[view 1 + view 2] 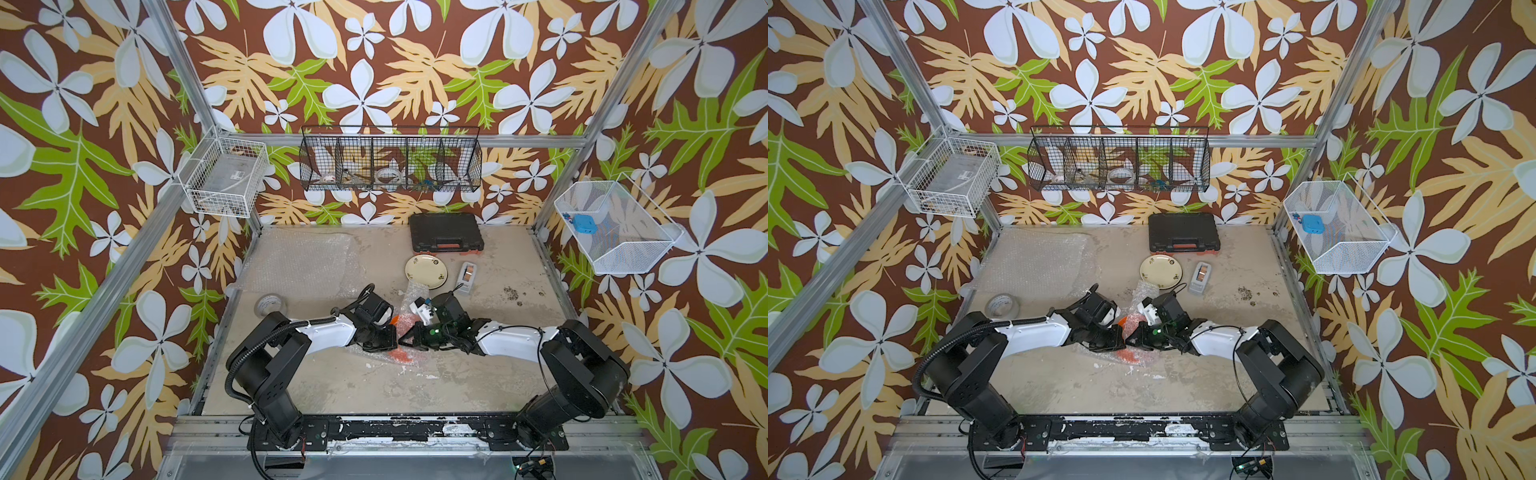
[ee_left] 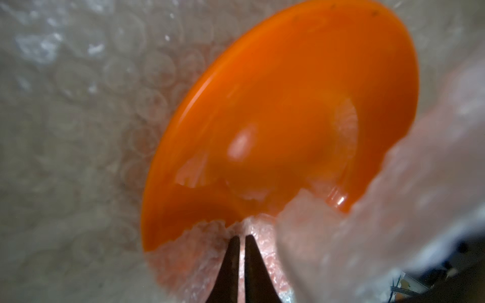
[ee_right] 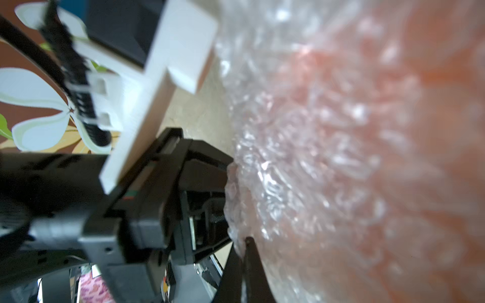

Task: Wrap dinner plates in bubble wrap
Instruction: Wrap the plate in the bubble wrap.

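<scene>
Bubble wrap, clear, crumpled and shiny, covers the glossy round orange plate mid-worktop, where both arms meet. The plate lies roughly flat, with orange showing at its far and near edges. Being round, it has no long axis, but the bundle runs from near to far, toward the cream flower-marked plate. The left pincer is narrowed onto the bubble wrap over the rim. The right pincer is closed at the wrap's edge; whether it grips film I cannot tell.
</scene>
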Tool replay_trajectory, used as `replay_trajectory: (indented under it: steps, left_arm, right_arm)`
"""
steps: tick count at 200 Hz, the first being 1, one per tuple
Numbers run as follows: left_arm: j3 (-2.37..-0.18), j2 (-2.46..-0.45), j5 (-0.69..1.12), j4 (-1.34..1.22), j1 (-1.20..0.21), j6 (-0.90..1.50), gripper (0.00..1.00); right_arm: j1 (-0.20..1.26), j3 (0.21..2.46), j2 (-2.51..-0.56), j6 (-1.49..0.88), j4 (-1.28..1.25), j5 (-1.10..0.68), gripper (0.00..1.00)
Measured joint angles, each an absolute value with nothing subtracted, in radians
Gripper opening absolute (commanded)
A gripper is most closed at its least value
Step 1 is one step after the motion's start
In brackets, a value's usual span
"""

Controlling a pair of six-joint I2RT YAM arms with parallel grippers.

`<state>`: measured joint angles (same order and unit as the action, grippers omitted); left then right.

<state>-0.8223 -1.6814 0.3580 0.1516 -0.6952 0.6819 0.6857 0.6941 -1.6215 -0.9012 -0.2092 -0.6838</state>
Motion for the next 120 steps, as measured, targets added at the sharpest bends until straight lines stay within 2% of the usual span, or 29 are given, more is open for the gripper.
replay_trajectory:
  steps: [60,96,120]
  left_arm:
    - [-0.839,-1.658,0.331,0.192,-0.697,0.686,0.11]
    - [-0.915,-1.556,0.292,0.263,-0.696,0.702,0.11]
    - [-0.942,-1.57,0.306,0.252,-0.724,0.719,0.11]
  right_arm:
    - [0.688,0.702,-1.747,-0.825,-0.187,-0.725,0.0]
    - [0.681,0.69,-1.753,-0.804,-0.207,-0.729,0.0]
    - [0.681,0.683,-1.743,-0.803,-0.207,-0.722,0.0]
